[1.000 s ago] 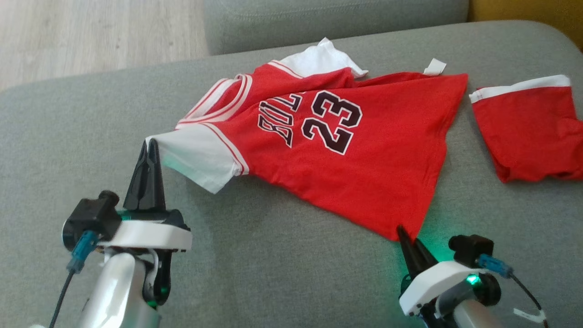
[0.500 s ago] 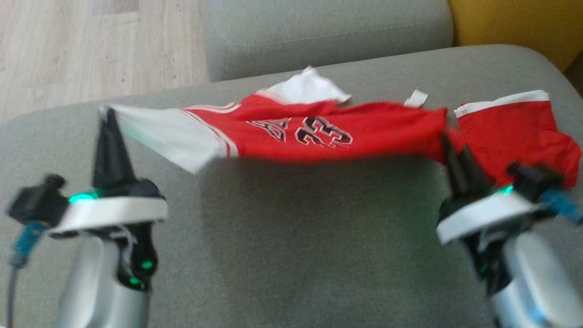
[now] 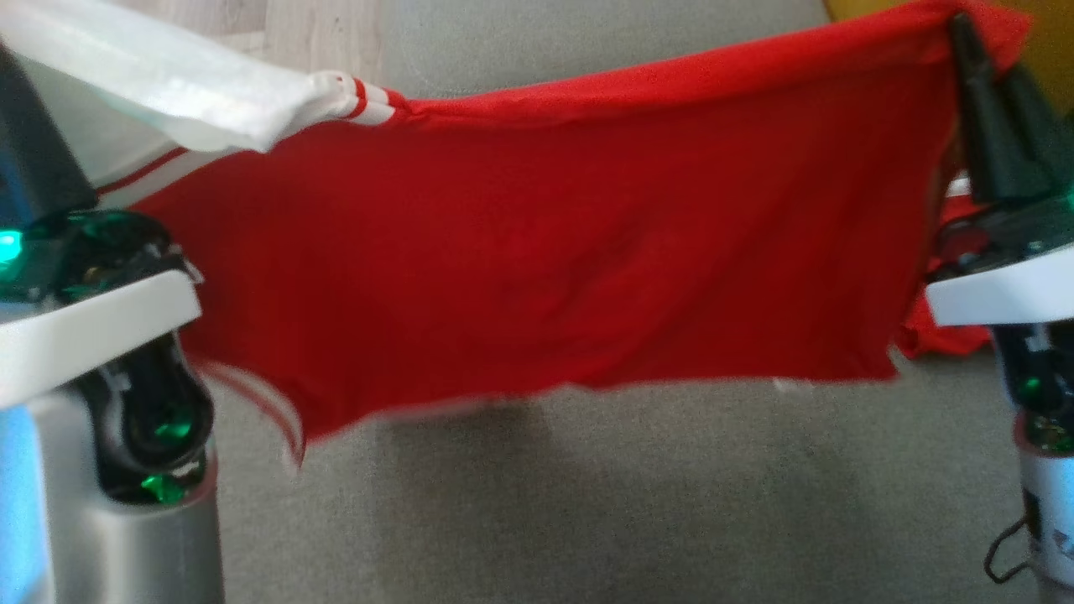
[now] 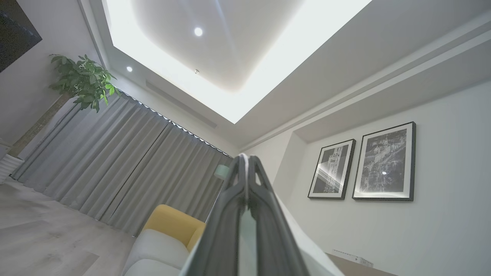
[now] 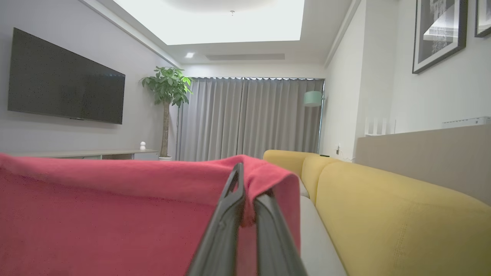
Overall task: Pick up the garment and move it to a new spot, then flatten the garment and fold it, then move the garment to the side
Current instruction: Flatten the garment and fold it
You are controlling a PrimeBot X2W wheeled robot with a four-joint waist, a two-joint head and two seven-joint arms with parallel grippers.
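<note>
Sofa, left gripper, right gripper clamping garment

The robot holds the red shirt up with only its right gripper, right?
No, both hold it: the left gripper has its jaws shut on the white sleeve, the right gripper on a corner of the red shirt. The head view shows it.

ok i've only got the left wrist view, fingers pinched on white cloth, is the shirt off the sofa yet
observer: yes, in the head view the red short-sleeved jersey hangs spread out, and its lower edge looks clear of the grey fabric sofa seat.
operator: what's holding the far end
observer: the right gripper, shut on a red corner of it.
</note>
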